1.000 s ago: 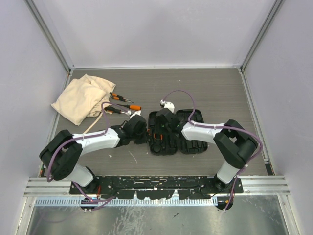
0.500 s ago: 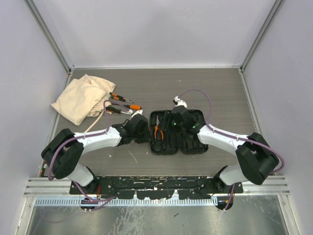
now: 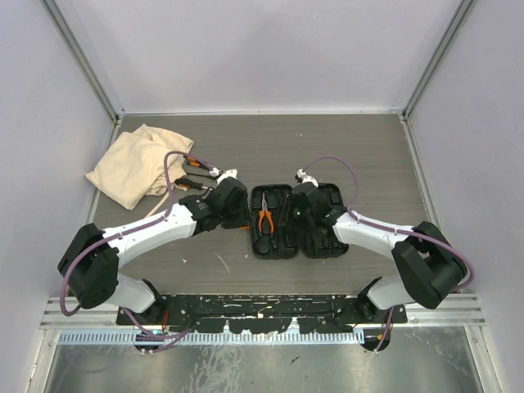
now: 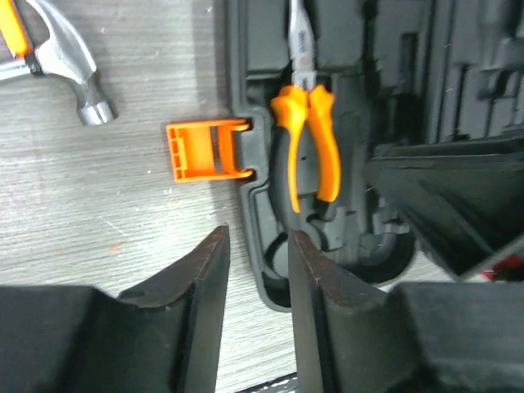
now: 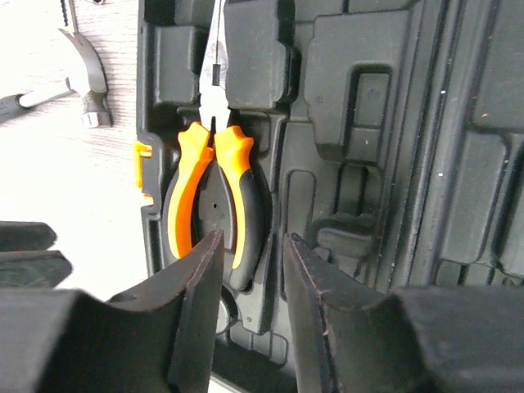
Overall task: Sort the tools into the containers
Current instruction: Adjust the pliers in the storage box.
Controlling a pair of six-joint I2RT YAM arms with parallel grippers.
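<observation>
Tabletop [image 3: 368, 155]: pliers [image 3: 264, 219] inside case [image 3: 282, 246] left rim

No writing or numbers can be read anywhere.

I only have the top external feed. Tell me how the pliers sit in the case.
Observer: In the left wrist view, the pliers lie flat inside a moulded recess in the case, handles toward the camera.
Operator: Check the left gripper for anything in it.
Observer: The left gripper holds nothing. Its fingers stand apart above the case's near-left edge.
Operator: Report the latch.
Observer: The orange latch is flipped outward from the case's left edge, over the table.
</observation>
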